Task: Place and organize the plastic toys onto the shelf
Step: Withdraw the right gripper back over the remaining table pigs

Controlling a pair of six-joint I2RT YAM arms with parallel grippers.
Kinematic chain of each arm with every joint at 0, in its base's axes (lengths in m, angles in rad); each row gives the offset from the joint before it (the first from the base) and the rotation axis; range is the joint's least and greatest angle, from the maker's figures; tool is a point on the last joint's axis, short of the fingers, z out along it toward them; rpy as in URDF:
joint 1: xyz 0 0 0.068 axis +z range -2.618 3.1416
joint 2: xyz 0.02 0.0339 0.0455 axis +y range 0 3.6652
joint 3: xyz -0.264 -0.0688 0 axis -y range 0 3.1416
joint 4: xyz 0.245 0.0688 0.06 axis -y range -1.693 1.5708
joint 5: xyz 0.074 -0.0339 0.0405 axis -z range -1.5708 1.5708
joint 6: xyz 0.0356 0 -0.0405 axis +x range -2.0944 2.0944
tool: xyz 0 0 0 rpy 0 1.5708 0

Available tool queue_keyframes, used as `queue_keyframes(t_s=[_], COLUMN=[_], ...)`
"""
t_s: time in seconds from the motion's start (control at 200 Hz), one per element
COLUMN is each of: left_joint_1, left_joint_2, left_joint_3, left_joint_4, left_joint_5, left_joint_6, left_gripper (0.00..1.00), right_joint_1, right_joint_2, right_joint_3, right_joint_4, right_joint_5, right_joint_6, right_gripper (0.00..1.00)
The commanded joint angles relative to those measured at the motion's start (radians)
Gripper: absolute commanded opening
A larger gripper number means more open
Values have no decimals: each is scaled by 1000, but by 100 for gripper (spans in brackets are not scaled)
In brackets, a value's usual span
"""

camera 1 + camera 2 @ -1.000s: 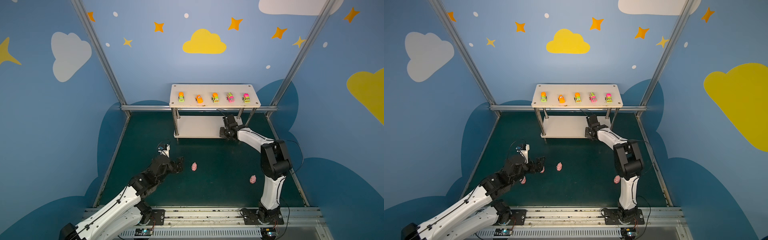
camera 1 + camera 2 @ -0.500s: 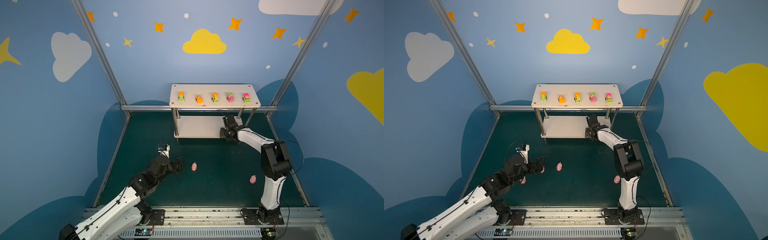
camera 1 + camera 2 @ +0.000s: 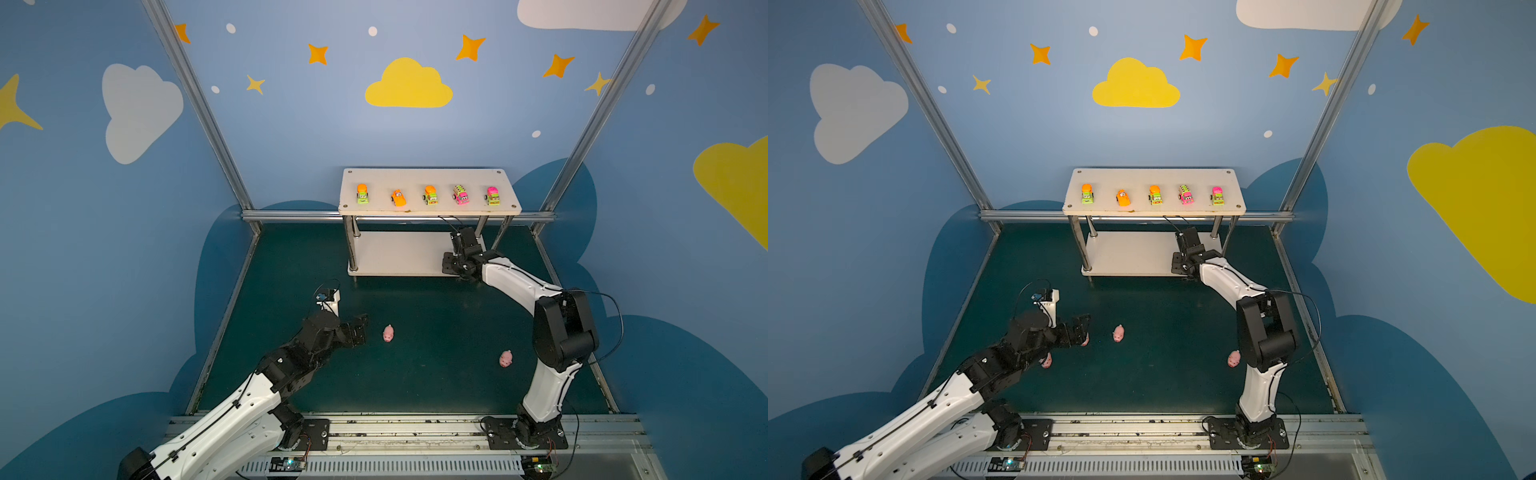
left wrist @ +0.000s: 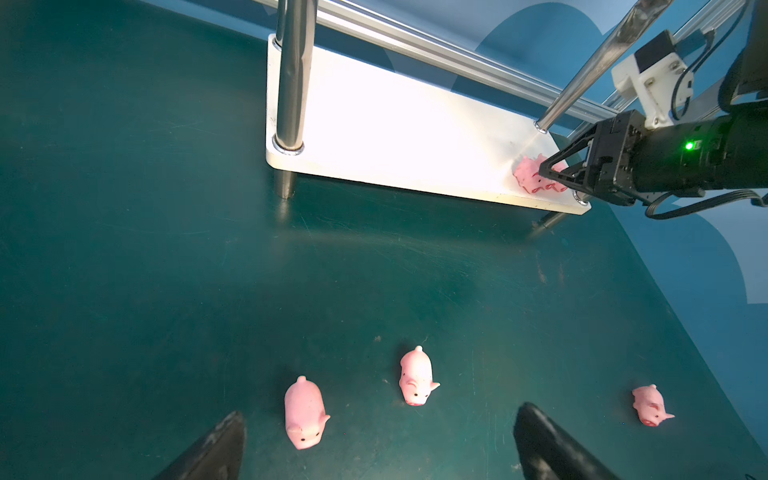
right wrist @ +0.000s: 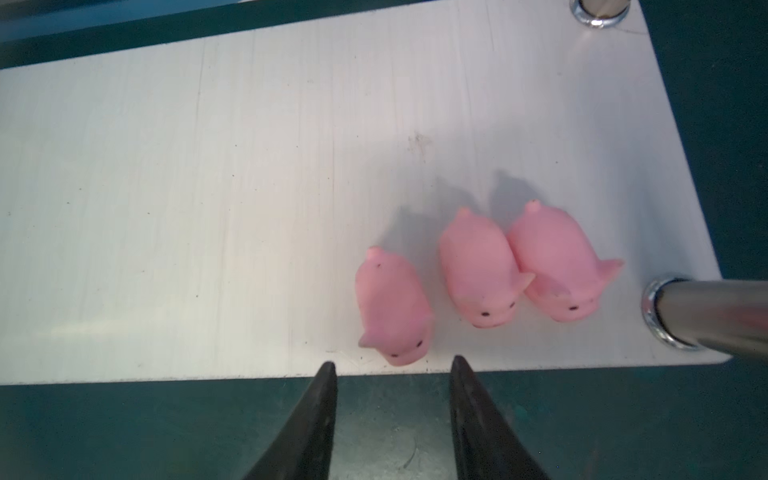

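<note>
Three pigs on shelf (image 5: 166, 208) lie crosswise to the board, snouts toward right gripper (image 5: 393, 360), jaws apart, empty; left gripper (image 4: 382, 409) gapes.

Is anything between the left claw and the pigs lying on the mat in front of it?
Nothing visible. In the left wrist view the open left claw faces the nearest pig across bare green mat. A second pig lies beside that one, not in front of it, and the shelf stands well beyond.
</note>
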Motion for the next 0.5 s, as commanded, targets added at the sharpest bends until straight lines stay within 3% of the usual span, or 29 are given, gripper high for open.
queue_keyframes(t_s=[0.0, 0.491], left_joint_1=[3, 3], left_joint_2=[-11, 17], left_joint_3=[-3, -4], left_joint_4=[5, 13], left_joint_5=[0, -6], left_joint_6=[-4, 5], left_gripper=[100, 100], right_joint_1=[4, 6], right_joint_2=[3, 60], right_joint_3=[0, 16], right_joint_4=[-2, 7], right_joint_5=[-7, -12], right_joint_6=[13, 18], right_gripper=[41, 35])
